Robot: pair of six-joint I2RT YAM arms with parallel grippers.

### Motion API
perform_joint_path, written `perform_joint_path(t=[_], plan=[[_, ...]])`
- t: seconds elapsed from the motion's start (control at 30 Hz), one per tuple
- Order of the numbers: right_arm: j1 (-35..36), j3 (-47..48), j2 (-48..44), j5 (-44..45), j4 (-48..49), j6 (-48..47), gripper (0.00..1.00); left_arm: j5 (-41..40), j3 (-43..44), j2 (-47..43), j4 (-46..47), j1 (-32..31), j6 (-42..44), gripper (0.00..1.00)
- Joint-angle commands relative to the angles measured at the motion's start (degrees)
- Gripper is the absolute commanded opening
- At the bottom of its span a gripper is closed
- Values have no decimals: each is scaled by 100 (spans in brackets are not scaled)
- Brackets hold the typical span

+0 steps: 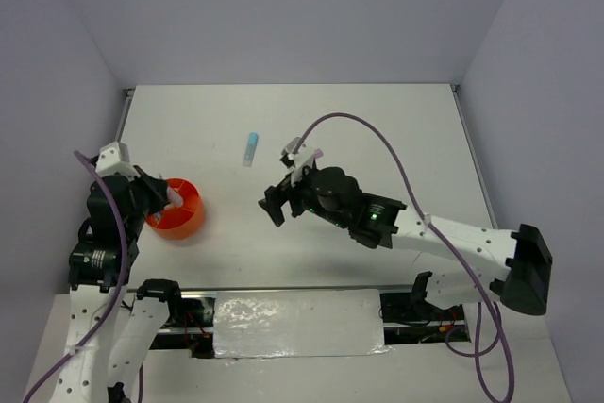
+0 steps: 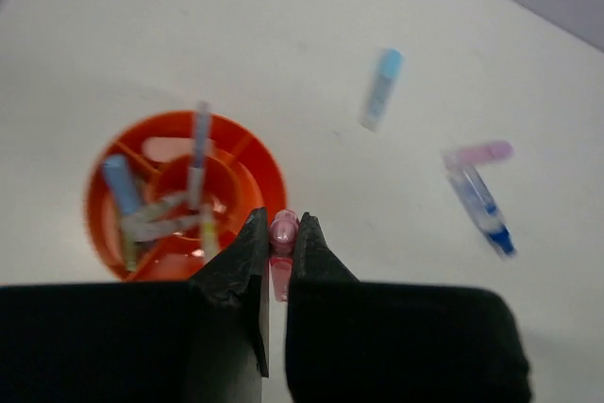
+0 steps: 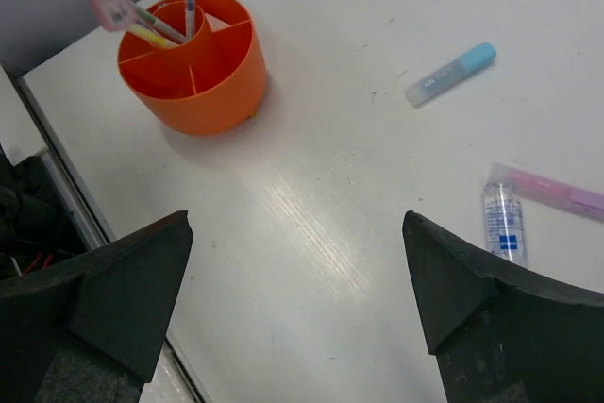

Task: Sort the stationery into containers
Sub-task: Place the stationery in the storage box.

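Most of the sorting looks done here, honestly. The orange cup is already loaded with a bunch of the stationery: a light blue capsule-like piece, a thin grey pen standing up in the middle section, and a few more bits that can't be made out clearly in its compartments. The left gripper is clamped tight on a pink piece, held up in the air above the cup, so that one is judged to be about to get dropped in. Three things are left out on the tabletop, all well apart from the cup: a light blue piece, and further off a second pink piece lying just beside a clear blue-tipped pen, apparently touching it. The right gripper is spread wide with nothing in it, hanging between the cup and those leftovers, so one of them is probably next.
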Motion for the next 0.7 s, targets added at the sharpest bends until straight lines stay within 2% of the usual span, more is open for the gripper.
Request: perform_joint_path(t=[0.0, 0.07, 0.17, 0.3, 0.37, 0.43, 0.67], plan=[[-134, -374, -704, -180, 305, 65, 100, -2148, 507, 102, -101, 0, 579, 0], [-213, -577, -854, -293, 305, 29, 100, -2902, 631, 278, -128, 0, 659, 0], [-231, -770, -1039, -451, 314, -102, 100, -3388, 605, 543, 117, 17, 808, 0], [-249, -973, -1197, -505, 252, -278, 100, -3547, 359, 640, 759, 175, 1107, 0], [-249, -1157, -1329, -557, 287, -383, 100, -3409, 122, 587, 1242, 429, 1430, 0], [-249, -1280, -1496, -619, 331, -480, 100, -2882, -36, 517, 1462, 658, 1494, 0], [-257, -1492, -1786, -848, 393, -630, 100, -2248, -643, 464, 1665, 896, 1125, 0]])
